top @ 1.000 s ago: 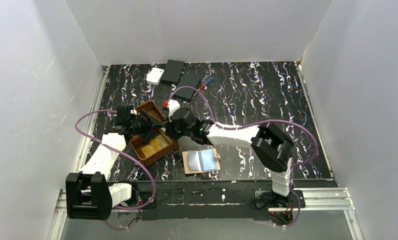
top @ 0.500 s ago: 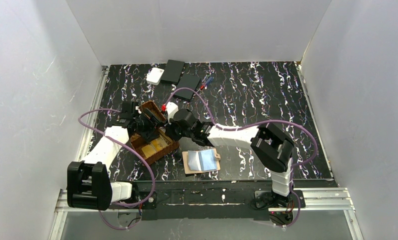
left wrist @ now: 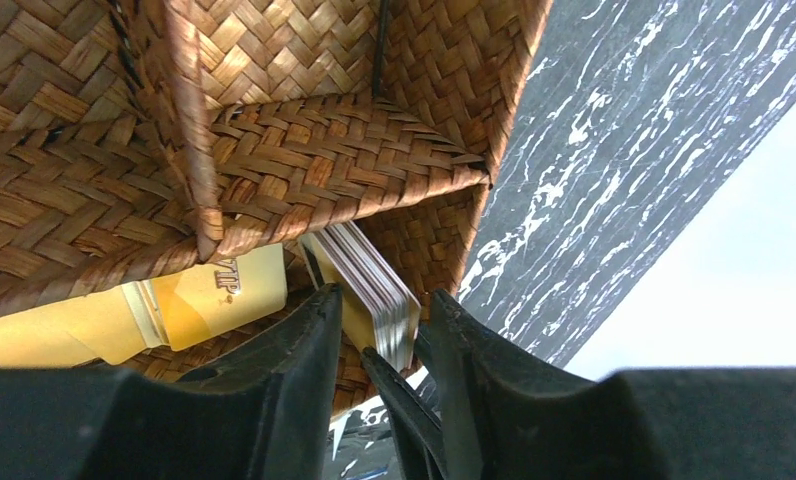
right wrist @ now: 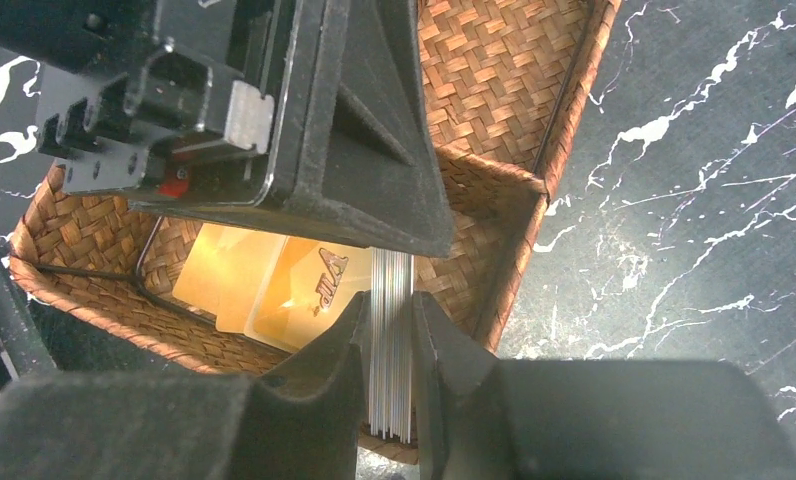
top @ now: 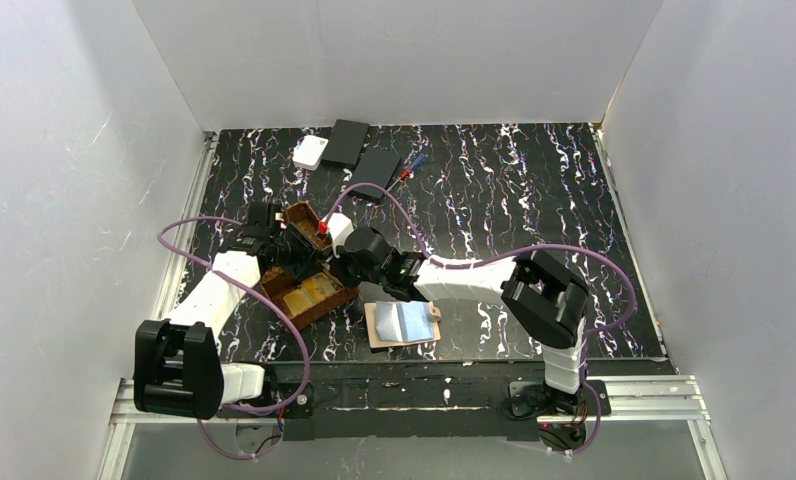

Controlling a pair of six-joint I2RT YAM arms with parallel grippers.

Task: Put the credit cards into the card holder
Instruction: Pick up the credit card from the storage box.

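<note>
Fingers (right wrist: 334, 380) of the right gripper (right wrist: 389, 300) were pinched narrow on a stack of credit cards (right wrist: 391, 350) stood on edge, no daylight either side. Left gripper (left wrist: 386, 292) fingers (left wrist: 294, 380) straddled the same stack, but honestly I couldn't tell if they were squeezing or just close. Right beside them, loose orange cards (right wrist: 304, 285) lay flat in the woven tray (right wrist: 494, 60). Card holder (top: 404, 323) sat open on the table (top: 534, 190), off to the right of the right fingers, apart from the tray. Looked like the pick-up step to me. Next it'd need one gripper backing off, then a lift clear of the tray wall.
</note>
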